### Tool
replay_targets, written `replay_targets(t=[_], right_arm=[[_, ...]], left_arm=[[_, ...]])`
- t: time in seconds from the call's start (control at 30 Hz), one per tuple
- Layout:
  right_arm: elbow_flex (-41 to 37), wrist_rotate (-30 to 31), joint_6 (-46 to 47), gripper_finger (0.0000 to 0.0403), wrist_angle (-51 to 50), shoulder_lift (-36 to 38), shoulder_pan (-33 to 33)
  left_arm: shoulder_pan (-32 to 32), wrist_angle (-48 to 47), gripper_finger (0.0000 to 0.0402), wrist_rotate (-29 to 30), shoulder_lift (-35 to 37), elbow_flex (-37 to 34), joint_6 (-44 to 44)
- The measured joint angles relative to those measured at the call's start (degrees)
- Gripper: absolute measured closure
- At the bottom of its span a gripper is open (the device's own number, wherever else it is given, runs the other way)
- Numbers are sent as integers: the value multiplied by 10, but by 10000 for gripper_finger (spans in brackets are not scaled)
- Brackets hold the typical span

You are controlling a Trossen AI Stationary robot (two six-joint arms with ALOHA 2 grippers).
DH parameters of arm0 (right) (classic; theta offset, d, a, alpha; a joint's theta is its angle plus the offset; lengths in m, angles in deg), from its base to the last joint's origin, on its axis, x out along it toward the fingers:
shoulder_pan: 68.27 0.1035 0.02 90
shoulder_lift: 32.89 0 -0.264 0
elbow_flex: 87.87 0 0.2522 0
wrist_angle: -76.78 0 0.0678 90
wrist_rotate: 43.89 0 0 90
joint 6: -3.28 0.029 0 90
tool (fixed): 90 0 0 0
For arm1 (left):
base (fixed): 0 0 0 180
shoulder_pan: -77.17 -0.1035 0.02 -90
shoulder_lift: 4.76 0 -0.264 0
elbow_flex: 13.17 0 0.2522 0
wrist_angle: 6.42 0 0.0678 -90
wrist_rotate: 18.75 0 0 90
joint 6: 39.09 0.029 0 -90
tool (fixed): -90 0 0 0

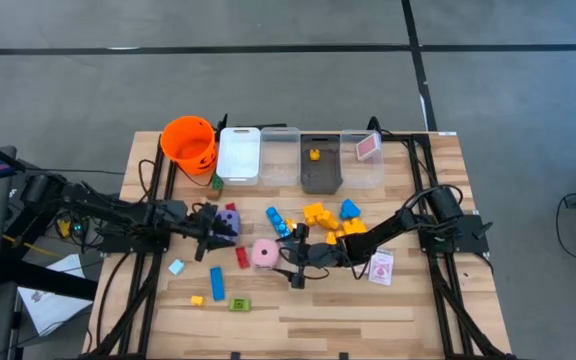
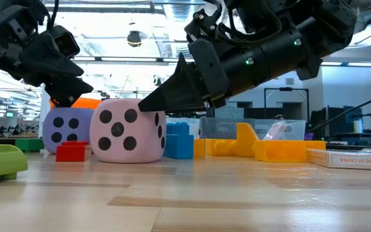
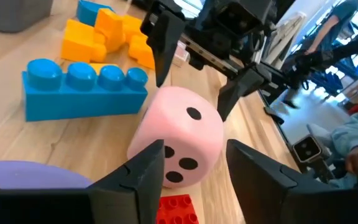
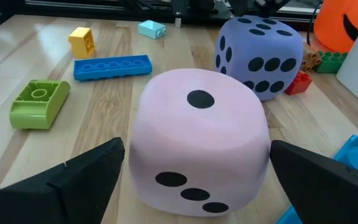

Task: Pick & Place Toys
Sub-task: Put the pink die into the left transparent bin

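Note:
A pink dotted die (image 1: 264, 253) sits on the table near its middle. My right gripper (image 1: 290, 262) reaches it level from the table's right, open wide. In the right wrist view its fingers (image 4: 92, 177) stand on either side of the pink die (image 4: 201, 124). A purple dotted die (image 1: 230, 218) sits just to the left. My left gripper (image 1: 213, 232) is partly open beside and slightly above the purple die (image 3: 30, 177), and points toward the pink die (image 3: 179, 134). Yellow blocks (image 1: 323, 215) and blue blocks (image 1: 280, 222) lie behind the pink die. My right gripper has its open fingers close by the pink die's two opposite side faces (image 4: 143, 155), level from the table's right. I cannot tell whether they touch it. The die rests flat on the table.
An orange bucket (image 1: 188, 140), a white bin (image 1: 239, 153), a clear bin (image 1: 279, 155), a grey bin (image 1: 320, 162) and another clear bin (image 1: 362, 155) line the far edge. A red block (image 1: 241, 257), a long blue block (image 1: 216, 282), a green block (image 1: 240, 304) and a card box (image 1: 381, 267) lie nearby.

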Motion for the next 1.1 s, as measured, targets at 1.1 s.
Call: replay_targets(t=[1.1], right_arm=[[0,0,9,3,6,0,-8]], left_arm=[[131,88,396,121,-173,66,174]])
